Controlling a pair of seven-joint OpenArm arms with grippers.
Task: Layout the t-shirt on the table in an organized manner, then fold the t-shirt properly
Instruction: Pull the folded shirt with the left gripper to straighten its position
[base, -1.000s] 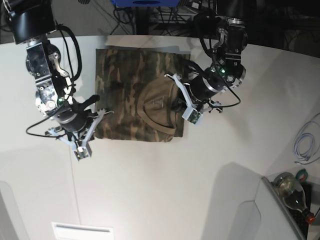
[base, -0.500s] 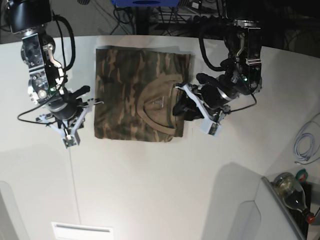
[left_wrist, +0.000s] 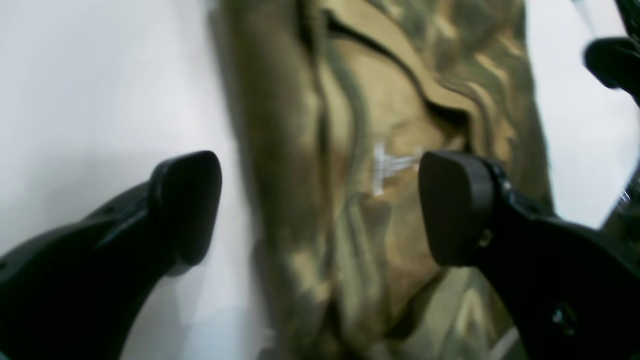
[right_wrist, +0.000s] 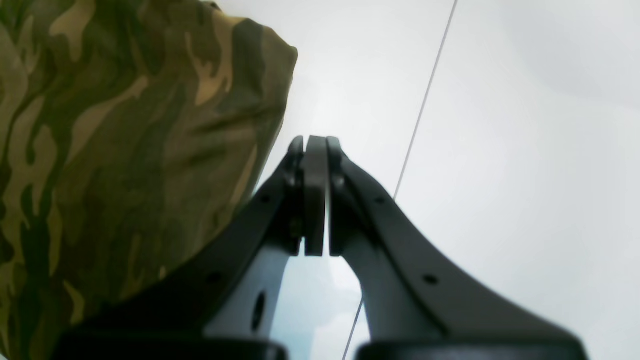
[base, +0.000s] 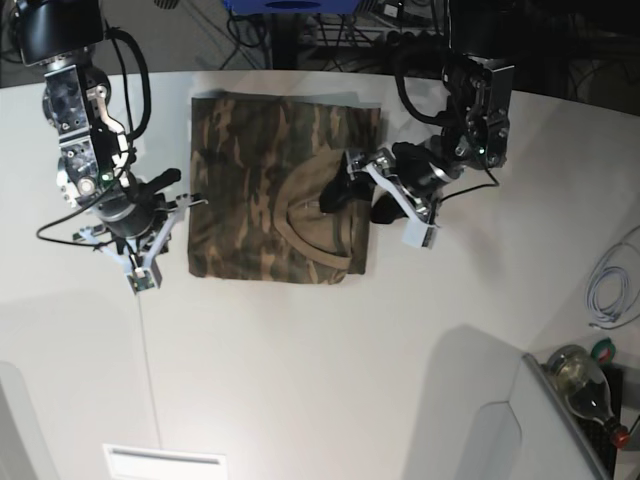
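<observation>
The camouflage t-shirt (base: 265, 185) lies folded in a rectangle on the white table (base: 320, 360), tan collar and label facing up. My left gripper (base: 358, 200) is open and straddles the shirt's right edge by the collar. In the left wrist view (left_wrist: 320, 207) one finger (left_wrist: 185, 205) is over bare table and the other (left_wrist: 455, 205) is over the shirt (left_wrist: 400, 75), next to the label (left_wrist: 390, 165). My right gripper (base: 190, 200) is shut and empty, just off the shirt's left edge. In the right wrist view (right_wrist: 315, 145) it is over the table beside the shirt (right_wrist: 125, 150).
A thin dark seam (right_wrist: 425, 100) runs across the table under the right gripper, also seen in the base view (base: 150, 350). A white cable (base: 610, 285), a bottle (base: 580, 375) and a grey box (base: 560, 430) are at the right edge. A white plate (base: 165, 462) lies at the front.
My left gripper has moved back over the shirt's right edge by the collar, still open. My right gripper shifted away from the shirt's lower left corner, then stayed still.
</observation>
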